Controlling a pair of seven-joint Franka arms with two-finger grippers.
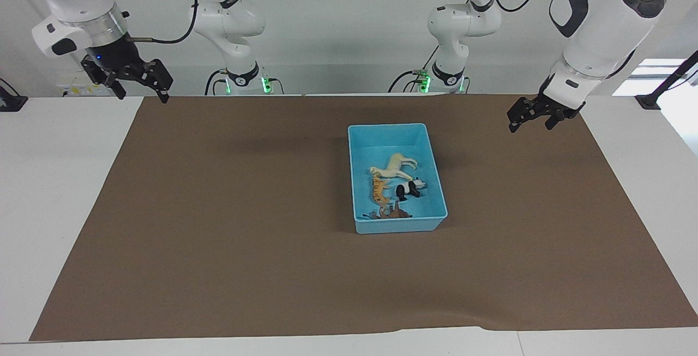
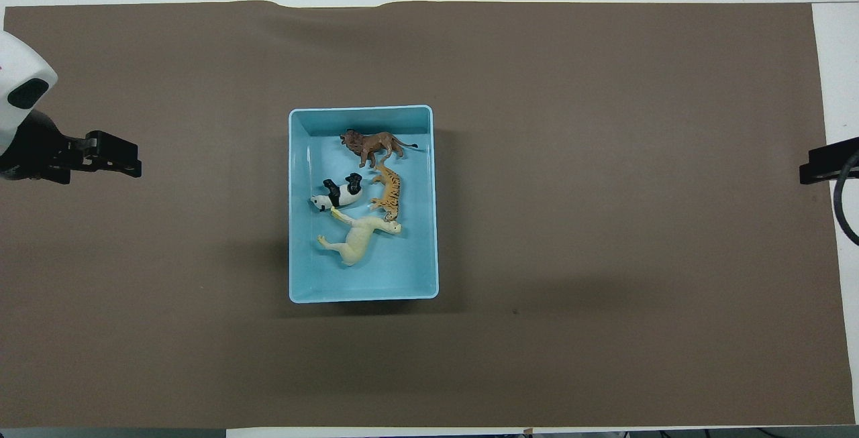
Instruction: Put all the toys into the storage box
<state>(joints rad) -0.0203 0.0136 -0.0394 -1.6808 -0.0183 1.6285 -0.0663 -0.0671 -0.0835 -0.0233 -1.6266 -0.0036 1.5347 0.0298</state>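
The light blue storage box (image 1: 388, 126) (image 2: 362, 108) stands on the middle of the mat. All the toys lie inside it: a brown lion (image 2: 372, 145) (image 1: 391, 213), a black-and-white panda (image 2: 339, 194) (image 1: 410, 188), an orange striped tiger (image 2: 390, 198) (image 1: 379, 191) and a cream long-necked animal (image 2: 359, 240) (image 1: 393, 167). My right gripper (image 1: 142, 96) (image 2: 809, 174) hangs open and empty by the middle of the mat's edge at the right arm's end. My left gripper (image 1: 530, 126) (image 2: 133, 164) hangs open and empty over the mat toward the left arm's end. Neither touches the box.
A brown mat (image 1: 245, 247) covers most of the white table (image 1: 54, 181). Its edge farthest from the robots is slightly rippled.
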